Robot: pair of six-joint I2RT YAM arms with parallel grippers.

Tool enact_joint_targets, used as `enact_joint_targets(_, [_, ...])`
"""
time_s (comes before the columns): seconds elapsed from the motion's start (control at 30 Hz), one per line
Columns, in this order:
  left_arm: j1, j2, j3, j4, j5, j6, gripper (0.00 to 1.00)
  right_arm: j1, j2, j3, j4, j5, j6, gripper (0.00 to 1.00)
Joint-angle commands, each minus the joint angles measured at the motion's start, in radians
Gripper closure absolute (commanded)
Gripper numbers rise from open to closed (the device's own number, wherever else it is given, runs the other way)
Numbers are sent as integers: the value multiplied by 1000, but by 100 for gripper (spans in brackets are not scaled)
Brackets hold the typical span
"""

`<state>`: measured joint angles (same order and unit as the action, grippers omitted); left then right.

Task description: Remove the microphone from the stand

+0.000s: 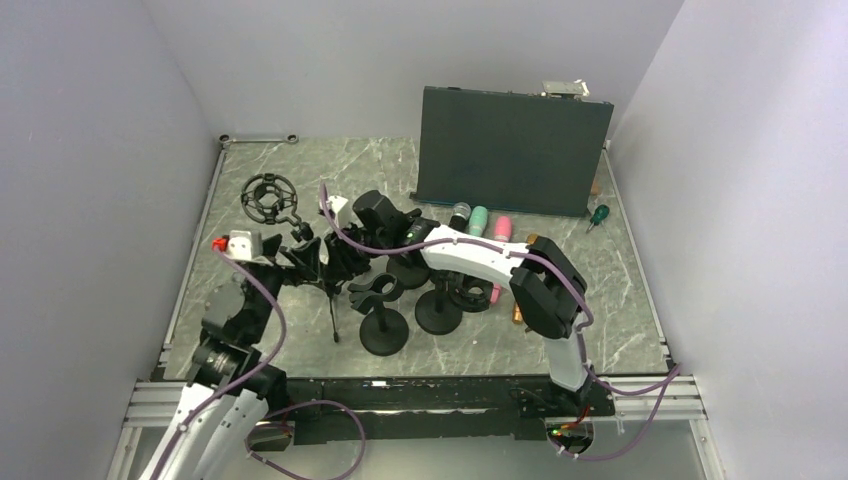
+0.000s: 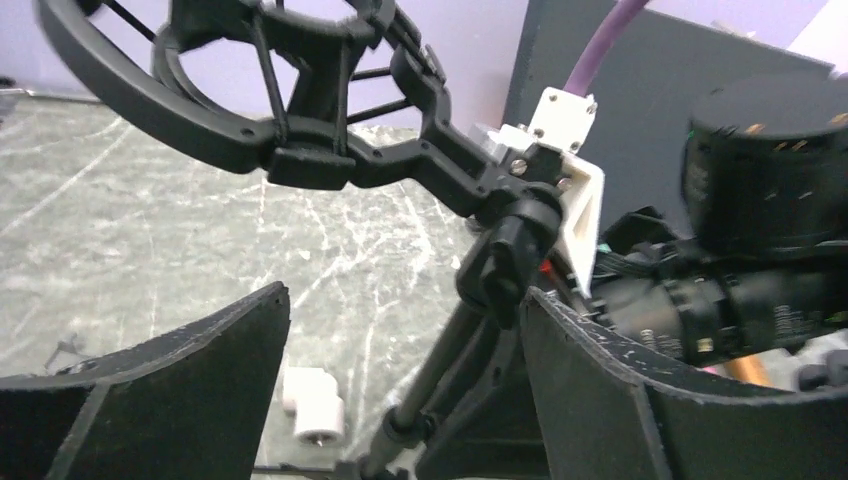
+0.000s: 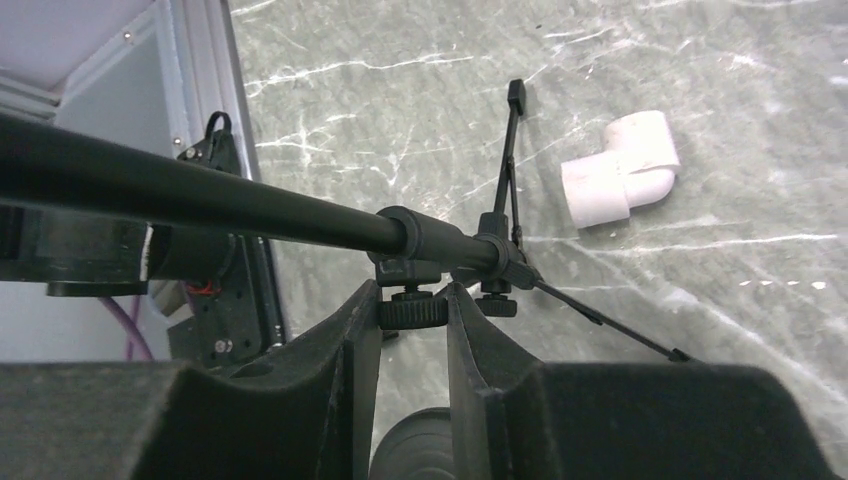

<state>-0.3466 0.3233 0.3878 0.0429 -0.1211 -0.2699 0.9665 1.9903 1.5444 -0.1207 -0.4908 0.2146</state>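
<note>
A black tripod stand (image 1: 330, 290) stands left of centre with a round shock-mount ring (image 1: 268, 197) on top; the ring (image 2: 270, 90) looks empty. My left gripper (image 2: 405, 330) is open, its fingers either side of the stand's pole (image 2: 440, 360) just below the pivot joint (image 2: 505, 260), apart from it. My right gripper (image 3: 413, 295) is shut on the knurled knob (image 3: 413, 313) under the pole's collar (image 3: 410, 232), above the tripod legs (image 3: 508, 150). In the top view both grippers meet at the stand, left (image 1: 300, 255) and right (image 1: 340, 255). Small microphones, green (image 1: 478, 218) and pink (image 1: 503, 226), lie at the back.
A white pipe elbow (image 3: 620, 170) lies on the marble table by the tripod. Round-based black desk stands (image 1: 383, 335) (image 1: 438, 315) stand at centre. A dark panel (image 1: 510, 150) stands at the back, with a green screwdriver (image 1: 598, 215) to its right.
</note>
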Motion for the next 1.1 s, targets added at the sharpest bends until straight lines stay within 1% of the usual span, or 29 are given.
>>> enact_joint_targets(0.0, [-3, -56, 179, -320, -35, -147, 10, 4, -31, -44, 24, 117, -127, 100])
enact_joint_targets(0.07, [-3, -58, 267, -465, -56, -200, 11, 5, -38, -52, 20, 149, -161, 100])
enact_joint_targets(0.13, [-3, -48, 359, -612, -108, -262, 13, 6, -50, -70, 30, 192, -197, 100])
enact_joint_targets(0.23, [-3, -18, 487, -773, -173, -366, 15, 18, -72, -112, 67, 273, -254, 100])
enact_joint_targets(0.33, [-4, 7, 566, -828, -154, -420, 14, 53, -88, -153, 101, 413, -335, 100])
enact_joint_targets(0.4, [-3, 23, 606, -861, -166, -475, 14, 78, -91, -165, 114, 496, -386, 100])
enact_joint_targets(0.5, [-3, 49, 625, -885, -196, -522, 14, 102, -82, -164, 113, 586, -445, 100])
enact_joint_targets(0.6, [-3, 93, 651, -936, -232, -589, 14, 113, -64, -150, 94, 624, -484, 100])
enact_joint_targets(0.67, [-3, 126, 672, -962, -219, -592, 12, 119, -67, -161, 97, 621, -498, 100])
enact_joint_targets(0.77, [-3, 129, 653, -888, -158, -547, 10, 112, -74, -158, 83, 529, -464, 100])
enact_joint_targets(0.8, [-2, 118, 634, -854, -140, -536, 9, 106, -70, -142, 62, 484, -442, 94])
enact_joint_targets(0.83, [-3, 103, 615, -820, -125, -532, 9, 97, -63, -124, 40, 431, -404, 84])
enact_joint_targets(0.93, [-3, 59, 570, -749, -109, -519, 8, 79, -54, -97, 10, 318, -306, 62])
enact_joint_targets(1.03, [-3, 33, 554, -739, -125, -501, 8, 45, -60, -107, 20, 225, -181, 47])
enact_joint_targets(1.07, [-3, 30, 554, -746, -131, -494, 8, 27, -61, -110, 24, 192, -136, 45])
